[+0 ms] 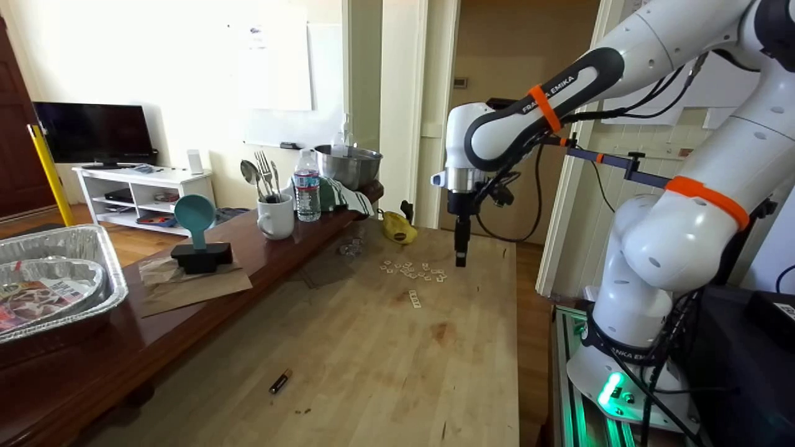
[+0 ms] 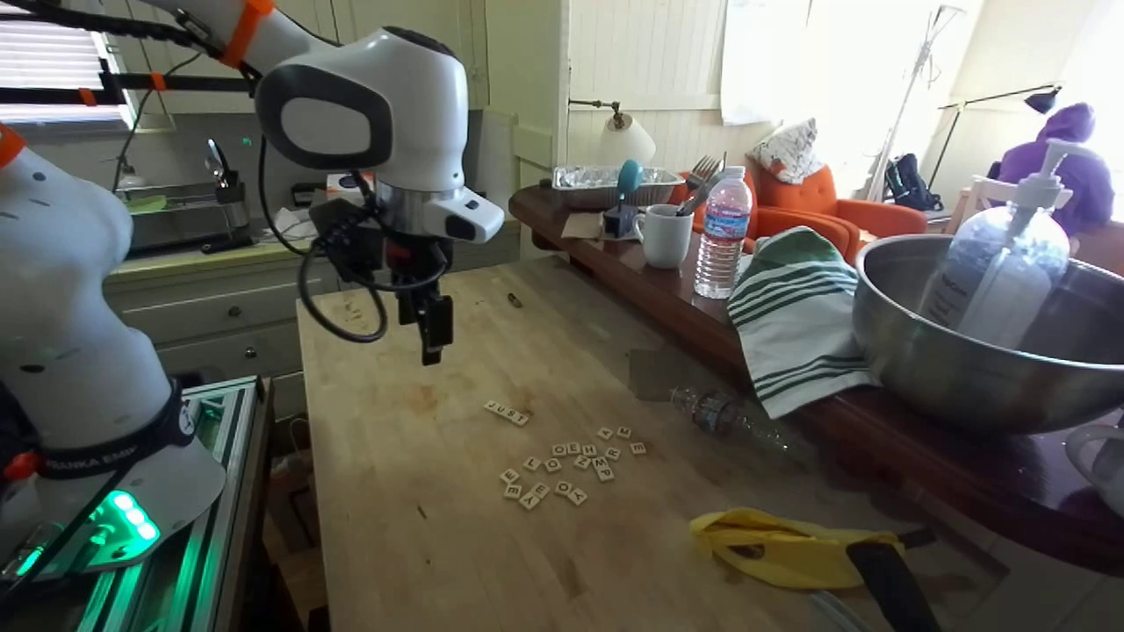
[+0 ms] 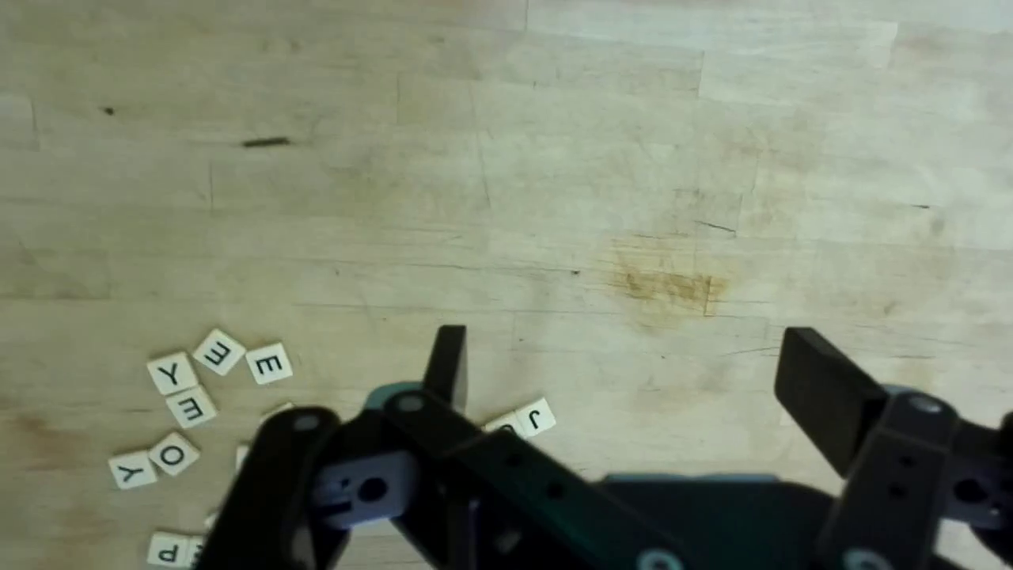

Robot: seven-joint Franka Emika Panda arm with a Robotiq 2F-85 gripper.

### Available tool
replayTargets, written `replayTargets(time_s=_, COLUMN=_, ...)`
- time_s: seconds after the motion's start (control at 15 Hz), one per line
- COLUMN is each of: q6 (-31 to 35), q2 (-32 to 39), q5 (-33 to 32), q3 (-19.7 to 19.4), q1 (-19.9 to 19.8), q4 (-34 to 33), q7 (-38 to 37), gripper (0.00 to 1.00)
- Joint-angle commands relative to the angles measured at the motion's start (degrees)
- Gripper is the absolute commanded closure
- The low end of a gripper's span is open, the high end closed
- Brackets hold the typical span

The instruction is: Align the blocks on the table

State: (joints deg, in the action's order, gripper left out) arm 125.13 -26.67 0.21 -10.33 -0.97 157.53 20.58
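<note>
When traced down the white robot arm [image 1: 658,245] in an exterior view, ends at a black gripper [image 1: 461,258] pointing down over the wooden table [image 1: 372,347], near the right edge, the robot's side. Left of it, farther in from that edge, find a short row of letter blocks [image 1: 415,299], with its long axis roughly parallel to the same edge.

In an exterior view, read that row, closely joined, as JUST; past it from the gripper, well in from the left edge (robot's side here), find loose blocks [image 2: 573,449] at odd angles. Presumably still to be aligned.

In the wrist view, note fingers [image 3: 827,392] spread wide, holding nothing. Low, just inside the finger at left, find the J end of the row, with the rest mostly hidden; toward the lower left corner, more loose blocks. Likely calls for a shift toward that corner, away from the robot-side edge, before lowering, without nudging the J.
</note>
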Motion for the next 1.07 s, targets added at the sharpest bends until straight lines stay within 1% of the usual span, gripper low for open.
replayTargets(time_s=0.0, q6=8.9, q2=8.4, q5=-4.8, q3=2.9, q1=1.2, q4=-1.0, q7=3.3, gripper=0.00)
replayTargets(time_s=0.13, q6=13.8, q2=11.2, q5=-5.8, q3=3.4, q1=1.5, q4=-0.8, q7=4.8, gripper=0.00)
replayTargets(time_s=0.2, q6=15.1, q2=12.5, q5=-5.0, q3=3.1, q1=1.8, q4=-1.2, q7=5.9, gripper=0.00)
replayTargets(time_s=0.27, q6=15.0, q2=13.7, q5=-4.0, q3=3.0, q1=1.9, q4=-1.8, q7=6.4, gripper=0.00)
replayTargets(time_s=0.33, q6=13.7, q2=10.6, q5=-4.0, q3=3.5, q1=1.4, q4=-0.3, q7=4.7, gripper=0.00)
replayTargets(time_s=0.67, q6=14.5, q2=13.8, q5=-3.4, q3=3.3, q1=1.5, q4=-1.7, q7=6.4, gripper=0.00)
replayTargets(time_s=0.8, q6=16.8, q2=15.2, q5=-4.0, q3=3.5, q1=1.2, q4=-1.5, q7=5.7, gripper=0.00)
replayTargets(time_s=0.87, q6=18.2, q2=15.5, q5=-3.7, q3=3.4, q1=1.4, q4=-1.3, q7=6.3, gripper=0.06)
replayTargets(time_s=0.93, q6=19.3, q2=15.9, q5=-3.3, q3=3.4, q1=1.6, q4=-1.2, q7=6.7, gripper=0.25)
replayTargets(time_s=1.0, q6=21.2, q2=16.8, q5=-3.9, q3=3.5, q1=1.4, q4=-1.2, q7=6.2, gripper=0.34)
